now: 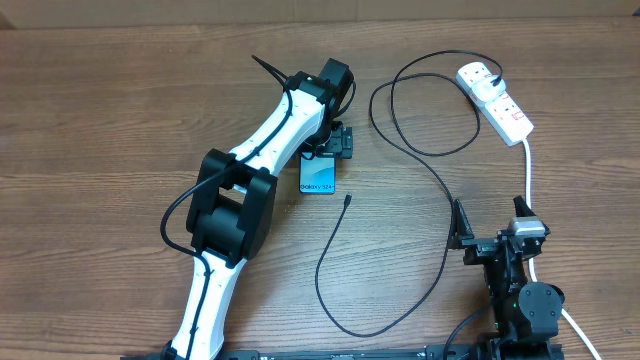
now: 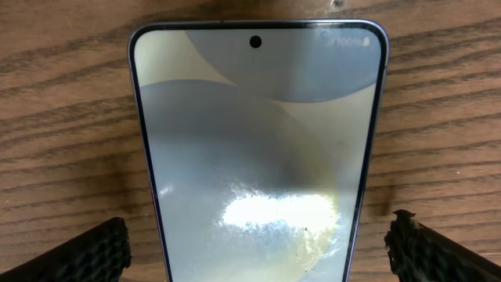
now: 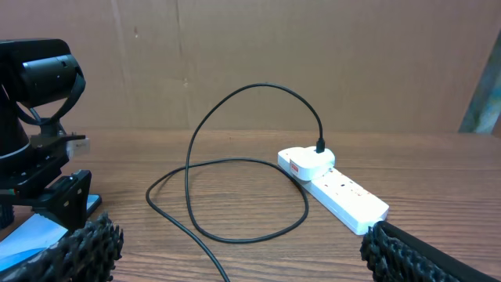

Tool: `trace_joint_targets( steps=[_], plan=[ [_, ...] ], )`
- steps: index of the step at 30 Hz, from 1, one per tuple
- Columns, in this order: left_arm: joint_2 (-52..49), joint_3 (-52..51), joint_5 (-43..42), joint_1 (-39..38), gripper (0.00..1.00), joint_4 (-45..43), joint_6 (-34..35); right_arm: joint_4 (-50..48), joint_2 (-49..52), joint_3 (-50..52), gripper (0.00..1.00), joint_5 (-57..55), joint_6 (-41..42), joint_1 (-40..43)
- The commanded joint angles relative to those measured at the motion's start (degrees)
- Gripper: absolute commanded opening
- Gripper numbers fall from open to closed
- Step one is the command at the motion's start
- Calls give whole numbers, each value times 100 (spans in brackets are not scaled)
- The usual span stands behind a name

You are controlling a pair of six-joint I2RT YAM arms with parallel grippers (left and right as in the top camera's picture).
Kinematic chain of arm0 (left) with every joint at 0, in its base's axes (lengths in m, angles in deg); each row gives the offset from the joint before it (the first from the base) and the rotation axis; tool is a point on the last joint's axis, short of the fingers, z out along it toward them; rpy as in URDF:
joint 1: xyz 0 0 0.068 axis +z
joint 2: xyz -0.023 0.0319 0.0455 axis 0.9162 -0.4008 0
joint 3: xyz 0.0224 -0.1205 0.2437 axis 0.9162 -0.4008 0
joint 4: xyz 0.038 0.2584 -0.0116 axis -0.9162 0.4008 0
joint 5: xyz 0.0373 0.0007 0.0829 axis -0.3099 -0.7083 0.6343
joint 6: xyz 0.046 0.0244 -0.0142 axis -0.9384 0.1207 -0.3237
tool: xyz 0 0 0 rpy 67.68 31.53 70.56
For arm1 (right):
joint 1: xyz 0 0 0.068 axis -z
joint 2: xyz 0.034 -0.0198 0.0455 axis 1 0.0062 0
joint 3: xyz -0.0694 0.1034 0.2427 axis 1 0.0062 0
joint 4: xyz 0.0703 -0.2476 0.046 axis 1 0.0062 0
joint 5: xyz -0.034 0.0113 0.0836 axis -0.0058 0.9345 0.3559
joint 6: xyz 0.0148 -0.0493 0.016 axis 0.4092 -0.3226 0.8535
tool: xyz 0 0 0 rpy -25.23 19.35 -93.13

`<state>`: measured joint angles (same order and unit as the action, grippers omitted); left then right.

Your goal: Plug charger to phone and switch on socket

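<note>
The phone (image 1: 318, 176) lies flat on the wooden table, its "Galaxy S24" end toward me. My left gripper (image 1: 330, 148) hovers over its far half, open, one finger on each side of the phone (image 2: 258, 149) without touching it. The black charger cable (image 1: 440, 180) loops across the table; its connector tip (image 1: 347, 199) lies just right of the phone's near end. Its white plug (image 1: 476, 75) sits in the white socket block (image 1: 502, 108) at the far right. My right gripper (image 1: 495, 243) is open and empty near the front right. The socket (image 3: 337, 186) and cable (image 3: 235, 157) show ahead of it.
The socket's thick white cord (image 1: 530, 170) runs down toward my right arm's base. A cardboard wall (image 3: 313, 63) stands behind the table. My left arm (image 1: 240, 200) stretches diagonally across the left middle of the table.
</note>
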<state>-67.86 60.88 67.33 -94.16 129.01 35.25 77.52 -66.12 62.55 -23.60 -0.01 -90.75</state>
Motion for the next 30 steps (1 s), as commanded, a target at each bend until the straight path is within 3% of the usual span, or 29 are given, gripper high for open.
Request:
trace_joint_targets(
  steps=[1,30],
  plan=[
    [-39,-9,-57,-37,100,-11,-140,-31,-57,59,100,-35,22,37],
    [-42,-15,146,-37,100,57,203,-31,-57,59,100,-35,22,37]
  ],
)
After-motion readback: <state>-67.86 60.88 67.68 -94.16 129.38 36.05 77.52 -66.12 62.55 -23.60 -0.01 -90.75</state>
